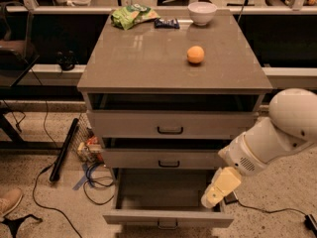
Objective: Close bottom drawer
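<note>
The bottom drawer [168,217] is pulled far out of the grey-beige cabinet, its inside empty and its small dark handle at the frame's lower edge. The middle drawer [168,158] and the top drawer [170,125] above it stand slightly out. My gripper [214,196] hangs from the white arm at the right, over the open drawer's right front corner, just above its front panel.
On the cabinet top [148,63] lie an orange [195,54], a white bowl [201,13], a green snack bag [132,16] and a dark packet [166,23]. Cables [94,180], a black bar [64,150] and small clutter lie on the floor at left.
</note>
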Motion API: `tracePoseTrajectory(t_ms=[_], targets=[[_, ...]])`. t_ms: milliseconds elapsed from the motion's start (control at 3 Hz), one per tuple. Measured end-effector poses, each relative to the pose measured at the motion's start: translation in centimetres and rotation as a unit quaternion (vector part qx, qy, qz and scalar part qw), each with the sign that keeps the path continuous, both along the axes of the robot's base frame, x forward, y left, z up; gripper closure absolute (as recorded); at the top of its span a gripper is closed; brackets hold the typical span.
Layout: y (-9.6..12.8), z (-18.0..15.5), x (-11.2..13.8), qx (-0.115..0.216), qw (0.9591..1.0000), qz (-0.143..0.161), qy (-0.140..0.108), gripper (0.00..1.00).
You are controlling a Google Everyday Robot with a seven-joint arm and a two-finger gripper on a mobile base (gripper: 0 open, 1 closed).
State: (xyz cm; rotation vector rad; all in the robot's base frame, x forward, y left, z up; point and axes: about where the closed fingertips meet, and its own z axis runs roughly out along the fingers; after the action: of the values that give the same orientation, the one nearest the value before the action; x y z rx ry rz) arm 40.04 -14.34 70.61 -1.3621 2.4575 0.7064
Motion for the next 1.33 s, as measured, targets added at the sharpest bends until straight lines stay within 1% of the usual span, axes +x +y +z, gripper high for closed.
tracePoseTrajectory(t_ms=[333, 667, 1000, 1333], targets=[[-0.1, -7.9, -0.8, 0.015, 0.9984, -0.042, 0.036, 0.00], [-0.7, -14.6, -2.2, 0.056, 0.9929, -0.081, 0.066, 0.00], [-0.5, -20.8, -2.5, 0.091, 0.9867, -0.097, 0.092, 0.00], [-0.3, -26.4, -2.9, 0.119, 0.9784, -0.111, 0.128, 0.00]])
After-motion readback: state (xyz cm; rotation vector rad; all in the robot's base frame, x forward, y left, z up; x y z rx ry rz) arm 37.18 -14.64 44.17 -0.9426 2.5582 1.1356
